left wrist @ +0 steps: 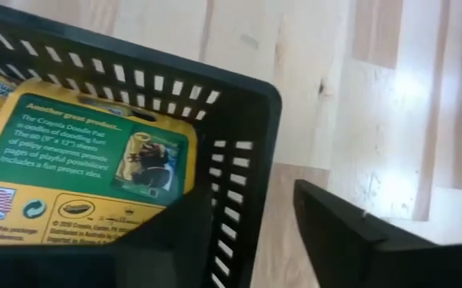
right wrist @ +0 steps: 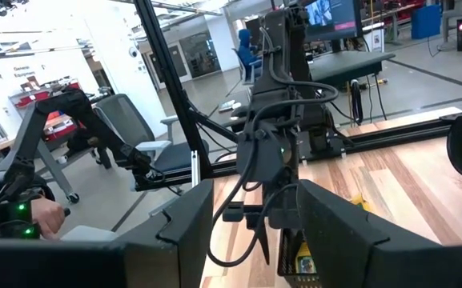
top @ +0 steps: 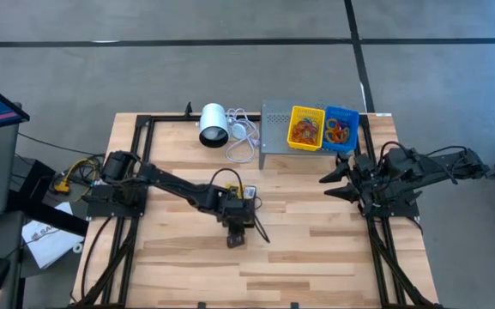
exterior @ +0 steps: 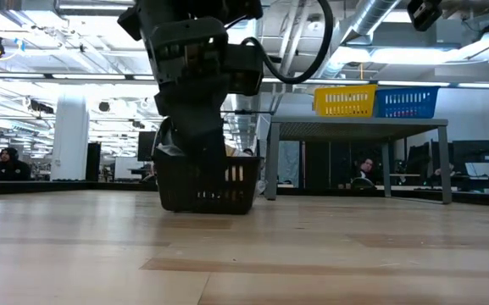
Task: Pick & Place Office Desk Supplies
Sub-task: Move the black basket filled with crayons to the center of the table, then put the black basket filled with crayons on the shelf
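The left arm reached out across the pale wooden desk (top: 316, 257) toward its middle, and its claw (top: 237, 225) hung right over a small black slotted plastic bin (exterior: 206, 185) that stood on the boards. From the left wrist view, one dark finger (left wrist: 174, 240) was inside the bin and the other (left wrist: 351, 232) outside, so the claw straddled one wall near a corner, with its fingers apart; whether they were pressing on the wall I could not tell. A flat yellow-and-green printed packet (left wrist: 86, 160) lay on the bin's floor.

Farther back on the desk, a white cylinder (top: 214, 124) lay on its side with a white cable (top: 243, 142) looped beside it. Just to the right of that stood a grey perforated metal stand (top: 274, 129), and on top of it sat a small yellow slotted bin (top: 306, 127) and a small blue slotted bin (top: 341, 127), touching side by side. Both held tangles of thin coloured rubber-band loops (top: 305, 131), orange and red mostly.

The right arm waited at the desk's right edge, just in front of the stand, its claw (top: 331, 184) pointing toward the middle with its fingers spread apart and nothing between them.

Beyond the desk, a few people sat in the room.
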Action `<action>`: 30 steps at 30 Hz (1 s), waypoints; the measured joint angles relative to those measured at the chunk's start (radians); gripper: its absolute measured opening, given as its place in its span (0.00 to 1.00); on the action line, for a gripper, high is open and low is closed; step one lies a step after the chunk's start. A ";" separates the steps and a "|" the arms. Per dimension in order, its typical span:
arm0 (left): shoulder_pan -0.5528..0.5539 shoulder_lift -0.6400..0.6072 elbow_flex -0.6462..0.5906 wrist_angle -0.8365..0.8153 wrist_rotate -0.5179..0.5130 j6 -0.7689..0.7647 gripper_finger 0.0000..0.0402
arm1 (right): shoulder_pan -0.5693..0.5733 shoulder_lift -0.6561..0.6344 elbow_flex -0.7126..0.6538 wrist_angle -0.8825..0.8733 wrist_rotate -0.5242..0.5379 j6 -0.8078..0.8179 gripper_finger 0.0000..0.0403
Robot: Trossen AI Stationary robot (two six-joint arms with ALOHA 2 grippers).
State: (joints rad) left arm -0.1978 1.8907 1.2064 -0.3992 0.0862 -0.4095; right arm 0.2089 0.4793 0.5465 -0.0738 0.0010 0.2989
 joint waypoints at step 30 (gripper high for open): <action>0.035 -0.656 -0.513 0.781 -0.325 0.019 0.49 | 0.036 0.343 0.293 -0.237 0.000 -0.010 0.42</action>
State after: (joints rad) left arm -0.1627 1.2345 0.6935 0.3815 -0.2392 -0.3901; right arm 0.2449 0.8222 0.8394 -0.3105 0.0007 0.2886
